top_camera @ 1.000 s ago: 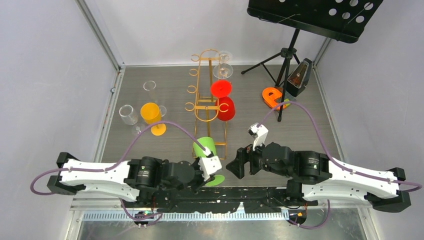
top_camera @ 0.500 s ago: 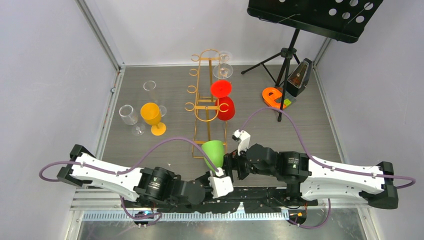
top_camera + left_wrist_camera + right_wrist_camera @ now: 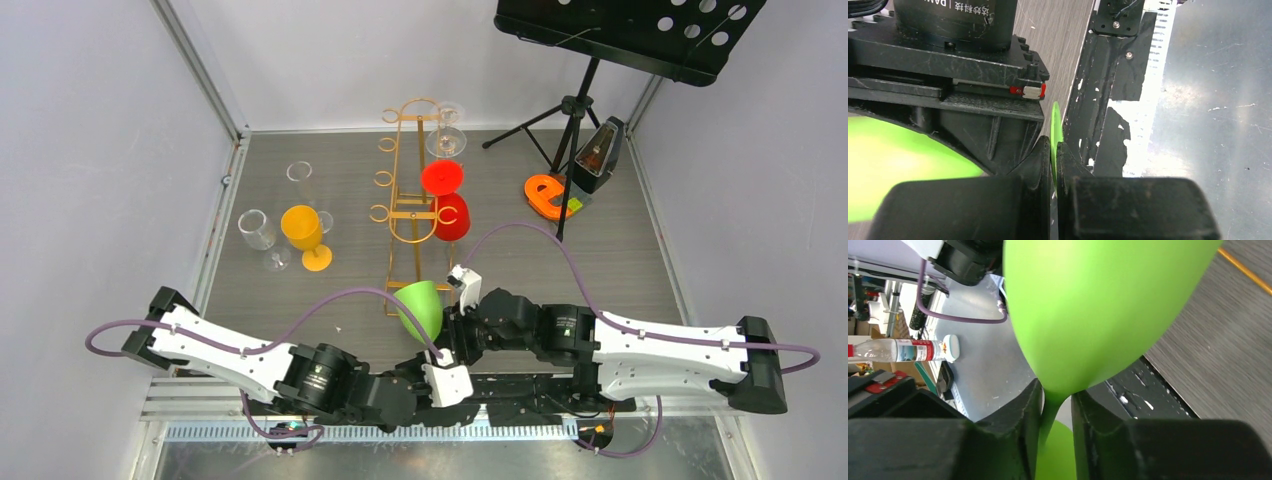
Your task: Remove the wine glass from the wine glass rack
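The green wine glass (image 3: 420, 305) hangs tilted between both arms, just over the near end of the gold wine glass rack (image 3: 410, 215). My left gripper (image 3: 441, 362) is shut on the thin edge of the glass's foot (image 3: 1055, 125), which shows as a green sliver between its jaws (image 3: 1053, 165). My right gripper (image 3: 453, 325) is closing round the stem right under the bowl (image 3: 1098, 315). In the right wrist view the stem lies by the left finger, with a gap still between it and the right finger. A red wine glass (image 3: 449, 216) and a clear one (image 3: 447, 135) hang on the rack's right side.
An orange wine glass (image 3: 303, 230) and two clear glasses (image 3: 257, 230) stand left of the rack. A black music stand (image 3: 630, 30), a metronome (image 3: 598, 155) and an orange object (image 3: 548, 195) are at the back right. Walls enclose the table on three sides.
My left arm drew the green glass towards the near edge and turned it. My right arm swung left to the glass, and its jaws are closing from wide open onto the stem.
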`<action>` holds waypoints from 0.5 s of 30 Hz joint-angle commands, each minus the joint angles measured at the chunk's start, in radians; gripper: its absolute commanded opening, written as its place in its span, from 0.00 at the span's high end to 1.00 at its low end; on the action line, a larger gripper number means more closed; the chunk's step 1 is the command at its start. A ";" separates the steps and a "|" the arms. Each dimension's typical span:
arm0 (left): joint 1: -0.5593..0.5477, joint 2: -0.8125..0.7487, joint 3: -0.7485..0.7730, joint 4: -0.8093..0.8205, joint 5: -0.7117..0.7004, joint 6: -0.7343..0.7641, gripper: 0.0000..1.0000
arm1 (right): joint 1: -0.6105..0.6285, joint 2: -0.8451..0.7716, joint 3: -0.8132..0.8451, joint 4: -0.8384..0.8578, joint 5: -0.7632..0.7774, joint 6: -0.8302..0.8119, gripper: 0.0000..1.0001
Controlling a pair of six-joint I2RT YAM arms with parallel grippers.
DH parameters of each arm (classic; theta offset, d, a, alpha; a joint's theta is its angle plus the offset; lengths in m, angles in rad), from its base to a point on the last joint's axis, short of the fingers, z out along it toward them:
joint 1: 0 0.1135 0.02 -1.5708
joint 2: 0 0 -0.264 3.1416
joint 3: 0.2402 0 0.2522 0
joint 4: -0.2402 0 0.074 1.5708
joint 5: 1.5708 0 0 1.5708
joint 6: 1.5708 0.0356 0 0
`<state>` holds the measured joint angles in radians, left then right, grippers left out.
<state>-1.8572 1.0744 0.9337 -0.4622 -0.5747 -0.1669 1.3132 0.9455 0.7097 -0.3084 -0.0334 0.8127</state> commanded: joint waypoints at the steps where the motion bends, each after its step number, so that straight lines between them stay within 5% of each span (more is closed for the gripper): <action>1: -0.004 -0.027 0.012 0.122 -0.054 0.019 1.00 | 0.001 -0.002 -0.003 0.071 -0.039 0.004 0.76; 4: -0.005 -0.035 -0.002 0.147 -0.034 0.024 1.00 | 0.001 0.000 -0.006 0.078 -0.040 0.005 0.93; 8: -0.004 -0.024 -0.006 0.150 -0.024 0.023 0.96 | 0.001 0.003 -0.013 0.094 -0.047 0.004 0.94; 12: -0.003 -0.024 -0.023 0.174 -0.021 0.008 0.50 | 0.001 -0.008 -0.016 0.087 -0.042 -0.012 0.94; 15: 0.003 -0.032 -0.043 0.194 -0.014 -0.009 0.32 | 0.001 -0.022 -0.016 0.047 -0.010 -0.038 0.94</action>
<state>-1.8683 1.0702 0.9005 -0.4015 -0.5518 -0.1600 1.3041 0.9440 0.6991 -0.2478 -0.0456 0.8257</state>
